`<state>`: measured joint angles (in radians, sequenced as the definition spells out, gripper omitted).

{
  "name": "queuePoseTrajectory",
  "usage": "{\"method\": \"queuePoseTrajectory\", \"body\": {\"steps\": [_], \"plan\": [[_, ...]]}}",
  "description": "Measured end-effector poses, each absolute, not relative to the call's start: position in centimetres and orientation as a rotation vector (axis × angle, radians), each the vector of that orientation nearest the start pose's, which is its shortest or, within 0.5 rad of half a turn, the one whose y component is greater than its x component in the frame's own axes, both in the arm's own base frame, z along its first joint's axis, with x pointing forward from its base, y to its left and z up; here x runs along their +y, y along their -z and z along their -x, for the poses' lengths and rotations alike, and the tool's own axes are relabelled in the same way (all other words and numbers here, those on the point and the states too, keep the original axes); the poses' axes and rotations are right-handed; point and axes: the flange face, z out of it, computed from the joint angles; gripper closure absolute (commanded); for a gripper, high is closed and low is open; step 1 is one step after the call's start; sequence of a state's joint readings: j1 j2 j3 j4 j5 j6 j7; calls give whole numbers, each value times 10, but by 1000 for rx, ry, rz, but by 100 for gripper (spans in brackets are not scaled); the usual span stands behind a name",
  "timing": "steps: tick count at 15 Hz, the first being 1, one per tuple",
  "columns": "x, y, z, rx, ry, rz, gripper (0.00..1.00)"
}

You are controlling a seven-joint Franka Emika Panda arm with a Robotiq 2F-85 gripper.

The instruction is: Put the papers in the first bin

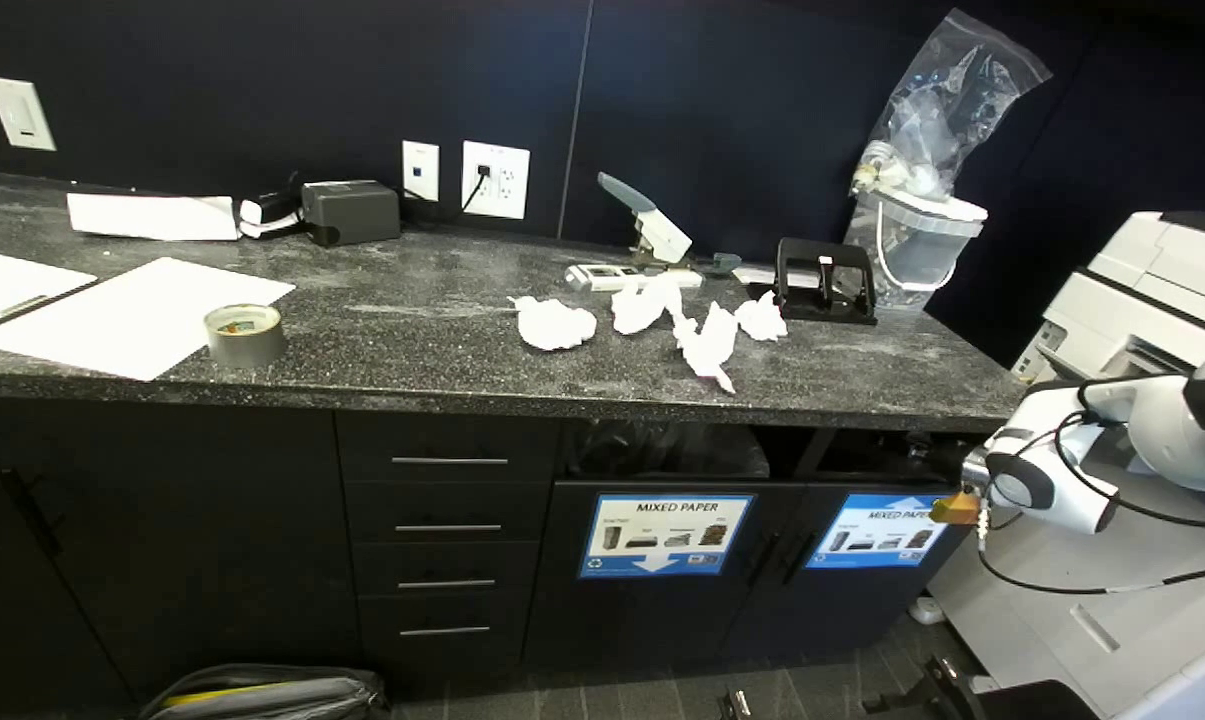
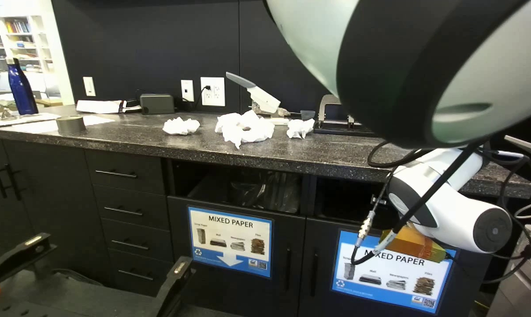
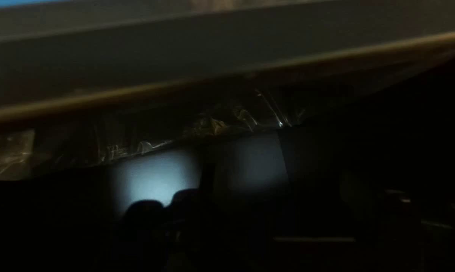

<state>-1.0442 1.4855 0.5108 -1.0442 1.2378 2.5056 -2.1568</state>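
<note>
Clearing the lower-right bin door (image 1: pixel 832 597) probably needs a straight path.
The pincer (image 3: pixel 165 206) is not clenched.

The balls (image 1: pixel 556 324) are made of dull, crinkly paper. The counter (image 1: pixel 412 350) is topped with something speckled like stone, and the bag (image 1: pixel 947 100) is made of shiny, clear plastic.

A stapler (image 1: pixel 664 236) stands on the counter (image 1: pixel 412 345) between a grey box (image 1: pixel 357 212) and a hole punch (image 1: pixel 828 280).
</note>
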Motion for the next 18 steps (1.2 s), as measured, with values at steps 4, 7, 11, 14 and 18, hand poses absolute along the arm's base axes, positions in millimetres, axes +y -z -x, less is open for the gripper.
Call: {"method": "queuePoseTrajectory", "body": {"steps": [4, 7, 11, 14, 18], "plan": [[-494, 24, -537, -41, 1543, 2590, 0], [-509, -8, -522, -22, 1490, 2724, 0], [-521, -61, -490, 99, 1318, 2965, 0], [-514, -103, -471, 194, 1170, 3119, 0], [-483, -144, -457, 241, 950, 3262, 0]]}}
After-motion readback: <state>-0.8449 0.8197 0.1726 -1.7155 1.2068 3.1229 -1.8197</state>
